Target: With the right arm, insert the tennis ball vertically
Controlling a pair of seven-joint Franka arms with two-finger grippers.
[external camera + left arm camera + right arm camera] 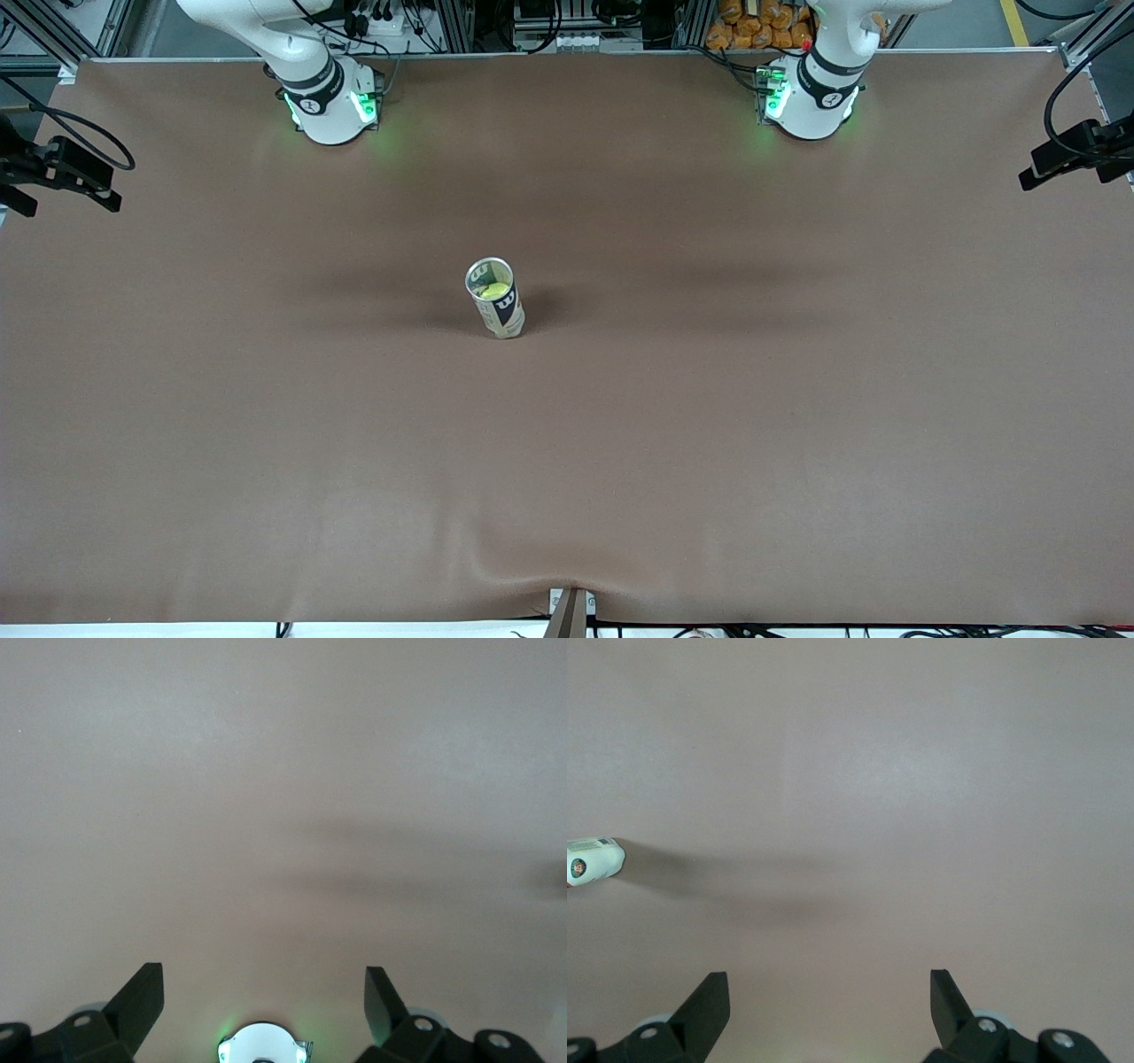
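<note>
The right gripper (829, 1014) hangs over bare brown table (797, 399), its two black fingers (709, 1005) spread wide and grasping nothing. The left gripper (264, 1010) is in the same state, fingers (140, 1001) released and empty, over its own end of the table; that arm is moving slowly.

The risks, as I judge them. The tall whitish can with a dark label (496, 299) stands upright alone near the middle of the table, and it looks light and narrow, so a finger that brushes its rim on the way past could tip it. In the right wrist view only the end of the can (594, 861) shows at the edge of the picture (so the can is poorly seen from there).

In the can lies one yellow-green felt tennis ball (495, 290), visible through the open mouth, below the rim. No other ball shows on the table, so the insertion appears already done. The ball looks seated and unlikely to jump out unless the can falls.
</note>
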